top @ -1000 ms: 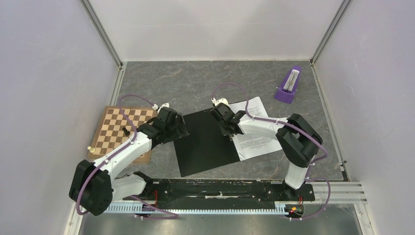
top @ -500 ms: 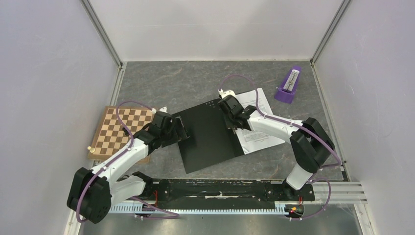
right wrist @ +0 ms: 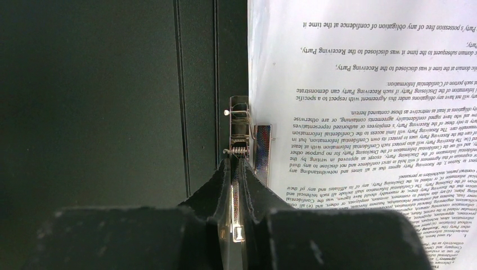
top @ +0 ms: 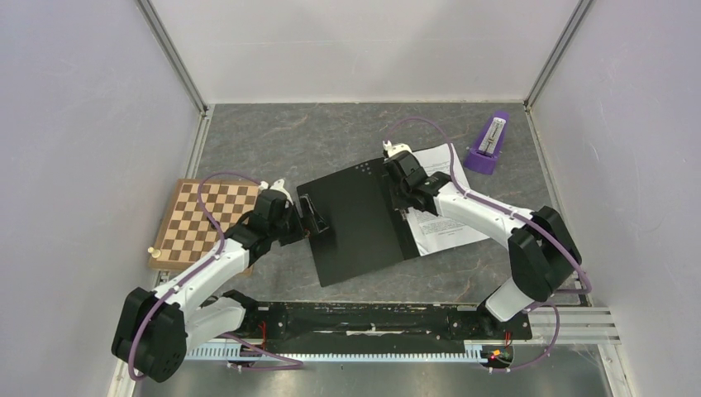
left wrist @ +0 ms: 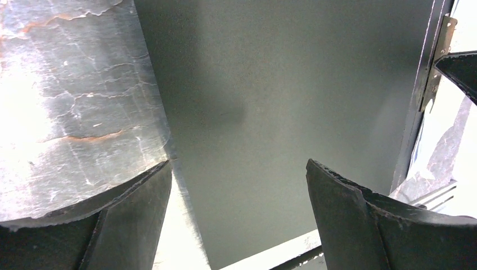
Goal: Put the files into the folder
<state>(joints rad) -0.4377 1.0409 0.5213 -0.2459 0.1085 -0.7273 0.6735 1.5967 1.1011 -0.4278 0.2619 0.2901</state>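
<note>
The folder (top: pixel 355 219) lies open in the middle of the table with its black inside up. The files (top: pixel 442 211), white printed sheets, lie just right of its spine. My right gripper (top: pixel 405 197) is shut on the metal spine clip (right wrist: pixel 239 121); in the right wrist view my right gripper (right wrist: pixel 236 166) pinches the clip lever, with the files (right wrist: pixel 365 84) to the right and the folder (right wrist: pixel 112 84) to the left. My left gripper (top: pixel 314 217) is open at the folder's left edge. In the left wrist view my left gripper (left wrist: pixel 237 169) spans the black cover (left wrist: pixel 281 84).
A checkered chessboard (top: pixel 207 219) lies at the left, with a small white piece (top: pixel 151 250) at its near-left corner. A purple metronome (top: pixel 489 145) stands at the back right. Enclosure walls surround the grey marbled table (top: pixel 289 141).
My right gripper has moved right and towards the back, holding the clip, and the folder and files slid that way with it. My left gripper moved only a little, staying at the folder's left edge.
</note>
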